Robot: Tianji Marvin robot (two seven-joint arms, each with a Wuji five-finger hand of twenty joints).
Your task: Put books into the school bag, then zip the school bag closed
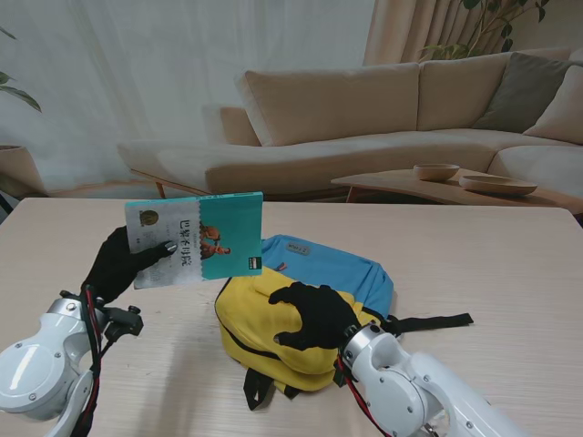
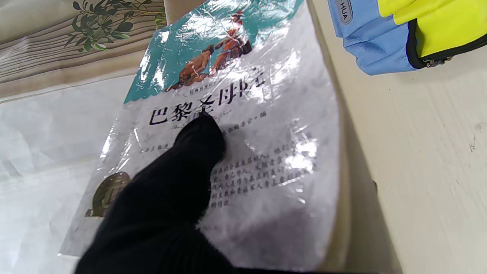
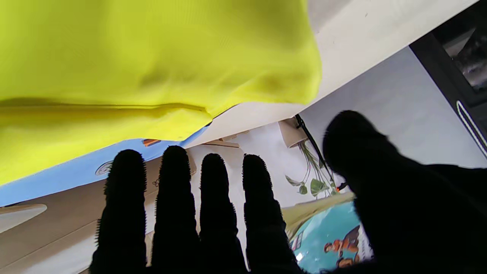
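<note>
A teal and white book point(image 1: 196, 238) wrapped in shiny plastic is held up off the table, to the left of the bag. My left hand point(image 1: 123, 262) in a black glove is shut on its left part, thumb pressed on the cover point(image 2: 243, 114). The yellow and blue school bag point(image 1: 301, 300) lies flat in the middle of the table. My right hand point(image 1: 314, 314) rests over the bag's yellow front with fingers spread and holds nothing. In the right wrist view the yellow fabric point(image 3: 152, 64) lies right by the fingers point(image 3: 213, 213), and the book point(image 3: 327, 236) shows beyond them.
The bag's black straps point(image 1: 428, 321) trail to the right and toward me on the light wooden table point(image 1: 510, 264). Beyond the table's far edge stand a beige sofa point(image 1: 364, 118) and a low table with bowls point(image 1: 474, 182).
</note>
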